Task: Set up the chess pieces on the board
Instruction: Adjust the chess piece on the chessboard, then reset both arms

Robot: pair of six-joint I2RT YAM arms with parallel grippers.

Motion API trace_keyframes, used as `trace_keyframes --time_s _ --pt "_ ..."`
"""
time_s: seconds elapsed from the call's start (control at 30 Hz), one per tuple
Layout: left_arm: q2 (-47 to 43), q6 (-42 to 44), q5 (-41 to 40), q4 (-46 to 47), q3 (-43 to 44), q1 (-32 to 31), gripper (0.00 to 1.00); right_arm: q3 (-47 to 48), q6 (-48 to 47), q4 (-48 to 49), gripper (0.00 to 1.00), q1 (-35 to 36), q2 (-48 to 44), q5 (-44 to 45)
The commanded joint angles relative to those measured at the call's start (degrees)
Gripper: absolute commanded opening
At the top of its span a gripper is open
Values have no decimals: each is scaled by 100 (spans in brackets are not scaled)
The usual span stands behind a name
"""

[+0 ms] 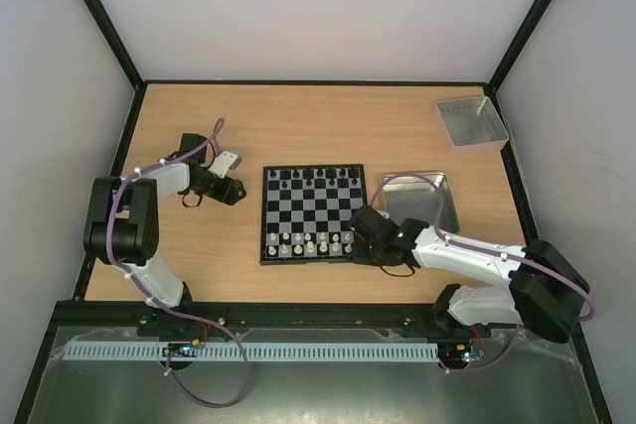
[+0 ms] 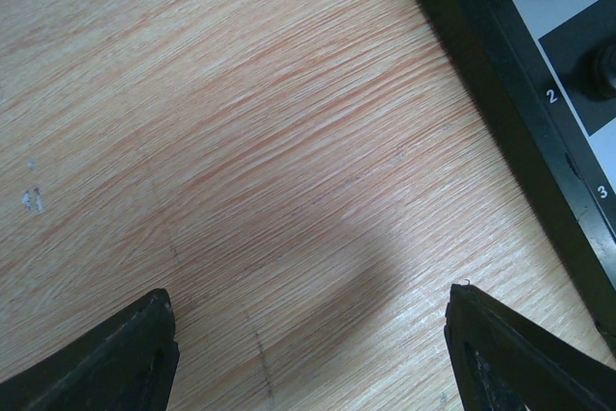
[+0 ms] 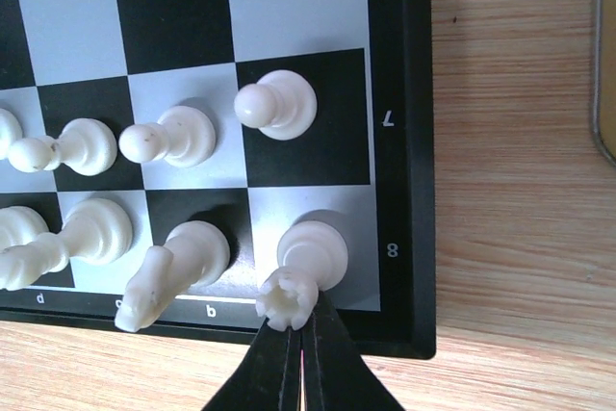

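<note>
Chess pieces (image 1: 300, 242) look nearly set. White rook (image 3: 310, 252) stands on near-right corner sq of the board (image 3: 399, 190). Right gripper (image 3: 300, 336) is pinched fully closed, tips right at the rook's top, prob. nudging it straight, not carrying. White pawns (image 3: 279, 103) sit next row up, black set (image 1: 313, 178) on far rows. Left gripper (image 2: 310, 294) is spread wide over bare table (image 2: 241, 141) by board's left rim, holding nothing, likely parked out of the way.

The wooden table (image 1: 298, 116) bears the board (image 1: 313, 213), a metal tray (image 1: 429, 198) and a box (image 1: 471, 123).
</note>
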Motion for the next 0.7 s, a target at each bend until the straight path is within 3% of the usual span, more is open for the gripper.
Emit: trace_keyframes --time_s 0.0,0.47,0.67 --pt "427 -103 -416 -640 -313 9 76 160 -104 -68 2 -32 -87 23" --pt "462 -103 -418 -643 -294 9 77 432 -271 -1038 3 -32 -1018 -280" --pt "432 -103 -421 -640 -306 9 77 994 -541 -1474 16 -30 -1306 149"
